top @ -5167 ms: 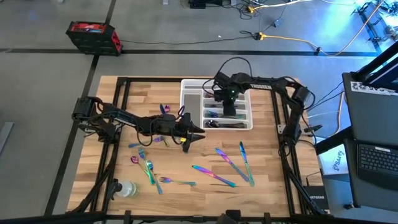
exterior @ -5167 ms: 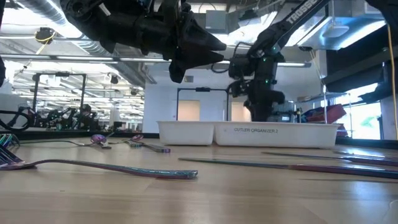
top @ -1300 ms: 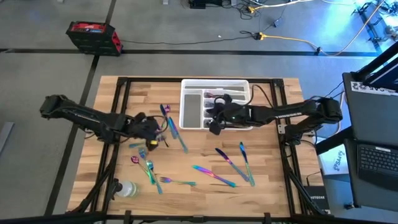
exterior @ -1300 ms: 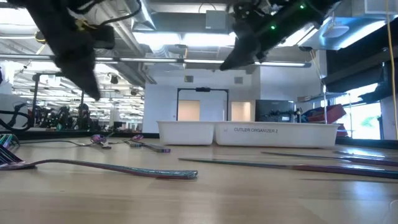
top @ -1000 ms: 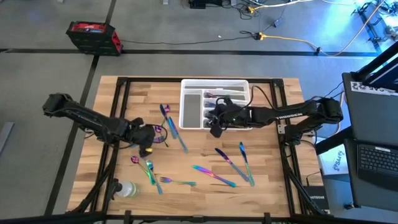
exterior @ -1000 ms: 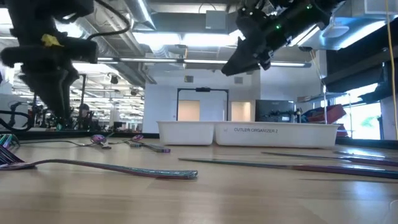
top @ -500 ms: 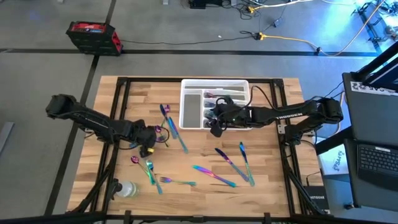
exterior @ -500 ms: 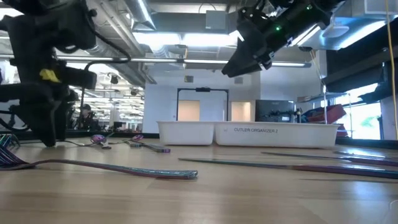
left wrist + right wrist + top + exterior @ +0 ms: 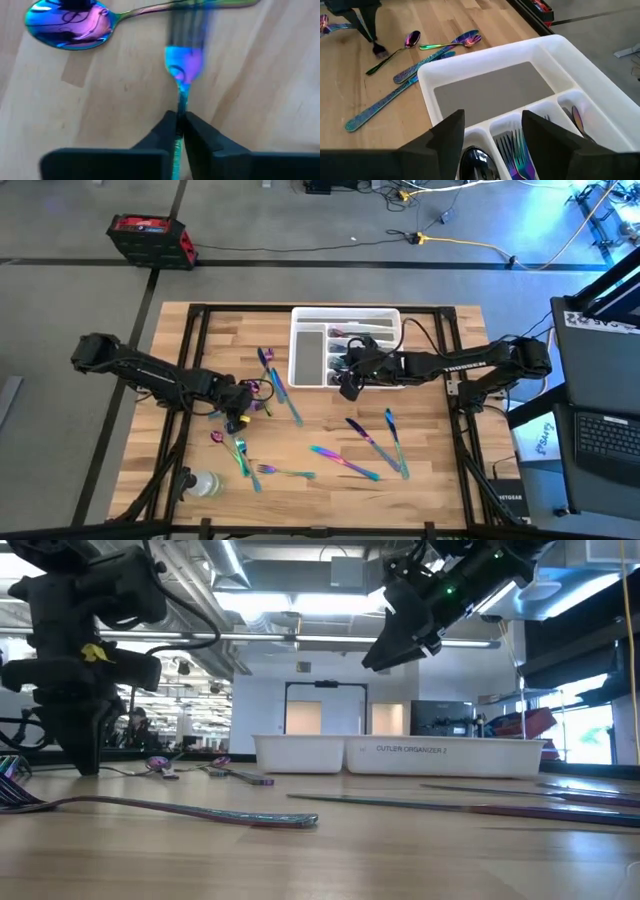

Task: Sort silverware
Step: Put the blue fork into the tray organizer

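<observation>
the left gripper (image 9: 178, 131) is down at the wooden bench (image 9: 440, 470), its dark fingers (image 9: 161, 131) pinched tight on the slim stem of an iridescent blue-purple fork (image 9: 182, 67), gripped low so the piece can be lifted by its handle. an iridescent rainbow spoon (image 9: 70, 25) lies just beside it. the right gripper (image 9: 492, 131) hangs over the white compartmented plastic tray (image 9: 555, 57), fingers spread and holding nothing, likely waiting clear of the tray's slots. more loose rainbow silverware (image 9: 350, 462) lies scattered on the bench, some of it right beside the tray, so much sorting remains.
</observation>
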`<control>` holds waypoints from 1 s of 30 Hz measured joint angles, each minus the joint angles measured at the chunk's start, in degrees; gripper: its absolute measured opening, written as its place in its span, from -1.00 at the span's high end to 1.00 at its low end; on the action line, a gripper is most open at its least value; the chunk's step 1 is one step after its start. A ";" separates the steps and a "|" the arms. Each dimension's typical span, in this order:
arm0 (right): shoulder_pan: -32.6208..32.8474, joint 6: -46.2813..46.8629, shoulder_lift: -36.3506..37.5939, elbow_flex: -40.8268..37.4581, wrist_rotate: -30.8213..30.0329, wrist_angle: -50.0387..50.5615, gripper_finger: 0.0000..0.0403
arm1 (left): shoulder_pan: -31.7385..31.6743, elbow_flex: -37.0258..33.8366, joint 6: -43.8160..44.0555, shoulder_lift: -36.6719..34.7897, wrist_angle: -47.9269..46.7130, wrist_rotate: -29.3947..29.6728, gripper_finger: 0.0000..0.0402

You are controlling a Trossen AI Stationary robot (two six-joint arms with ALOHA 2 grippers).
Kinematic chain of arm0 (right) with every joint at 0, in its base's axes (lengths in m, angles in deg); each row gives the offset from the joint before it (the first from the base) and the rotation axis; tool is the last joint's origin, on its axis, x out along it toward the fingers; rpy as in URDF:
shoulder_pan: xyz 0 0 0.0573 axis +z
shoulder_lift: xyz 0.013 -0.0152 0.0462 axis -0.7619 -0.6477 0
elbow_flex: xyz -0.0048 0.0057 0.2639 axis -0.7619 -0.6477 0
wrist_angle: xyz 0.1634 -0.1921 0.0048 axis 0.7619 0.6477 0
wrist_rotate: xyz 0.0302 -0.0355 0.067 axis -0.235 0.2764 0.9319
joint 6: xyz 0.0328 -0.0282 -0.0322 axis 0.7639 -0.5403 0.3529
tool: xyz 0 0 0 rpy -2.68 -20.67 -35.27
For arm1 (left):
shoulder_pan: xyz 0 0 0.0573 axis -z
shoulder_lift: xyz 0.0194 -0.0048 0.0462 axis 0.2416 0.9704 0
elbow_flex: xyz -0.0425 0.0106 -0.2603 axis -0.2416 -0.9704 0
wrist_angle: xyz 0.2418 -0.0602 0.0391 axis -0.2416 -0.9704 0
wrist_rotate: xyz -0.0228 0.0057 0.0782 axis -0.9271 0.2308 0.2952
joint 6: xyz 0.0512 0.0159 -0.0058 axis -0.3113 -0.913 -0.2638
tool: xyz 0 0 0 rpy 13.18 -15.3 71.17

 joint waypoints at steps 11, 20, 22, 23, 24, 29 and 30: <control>3.00 -1.45 5.21 0.02 -2.87 -6.53 0.41 | -0.32 4.09 20.24 -5.23 1.61 1.23 0.99; 6.21 -7.59 10.94 0.04 -10.44 -7.76 0.49 | -0.73 9.71 32.43 -17.99 2.40 26.36 1.00; 7.53 -11.29 11.28 -0.63 -9.72 -10.09 0.50 | -0.67 9.70 34.71 -20.07 6.72 35.13 1.00; 8.43 -13.62 11.30 -1.68 -9.18 -12.72 0.50 | -0.64 9.65 35.19 -20.67 9.76 39.75 1.00; 9.28 -15.44 11.30 -3.11 -9.13 -16.27 0.50 | -0.63 9.54 35.35 -20.90 12.78 44.08 1.00; 9.89 -16.59 10.90 -14.46 -7.96 -42.06 0.50 | -1.16 9.46 33.44 -16.57 27.82 55.80 1.00; 9.56 -16.61 10.31 -17.10 -6.98 -48.24 0.50 | -1.48 9.44 34.01 -14.82 30.93 56.21 1.00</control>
